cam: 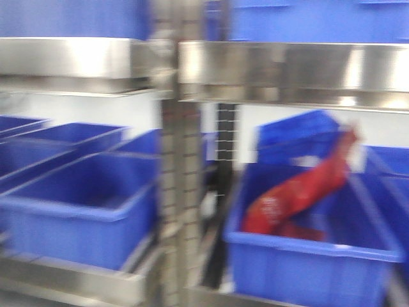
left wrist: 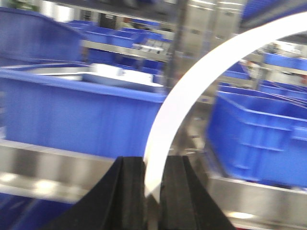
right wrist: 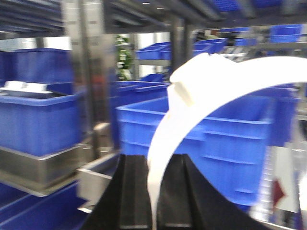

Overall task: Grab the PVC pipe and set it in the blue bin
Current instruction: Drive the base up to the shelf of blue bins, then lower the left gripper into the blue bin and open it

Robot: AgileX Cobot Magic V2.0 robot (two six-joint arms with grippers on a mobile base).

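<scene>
We find every view smeared by motion blur, worst in the front view, where the steel shelf rail (cam: pixel 287 67) wears broad soft glare. The light is bright and even, with faint shadows. In both wrist views the white pipe (left wrist: pixel 192 91) rising from between the jaws is nearly blown out, and the bins (right wrist: pixel 230 143) beyond the jaws look soft.

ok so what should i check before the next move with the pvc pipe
1. Left gripper grip on the PVC pipe: ok, the pipe sits between its fingers.
2. Right gripper grip: ok, white pipe between its fingers too.
3. Same pipe in both grippers: cannot tell.
4. Blue bin in sight: ok, open-topped, ahead of the right wrist.
5. Front bin free: not ok, a red item lies in it.
6. Image sharpness: not ok, all views are blurred.
</scene>
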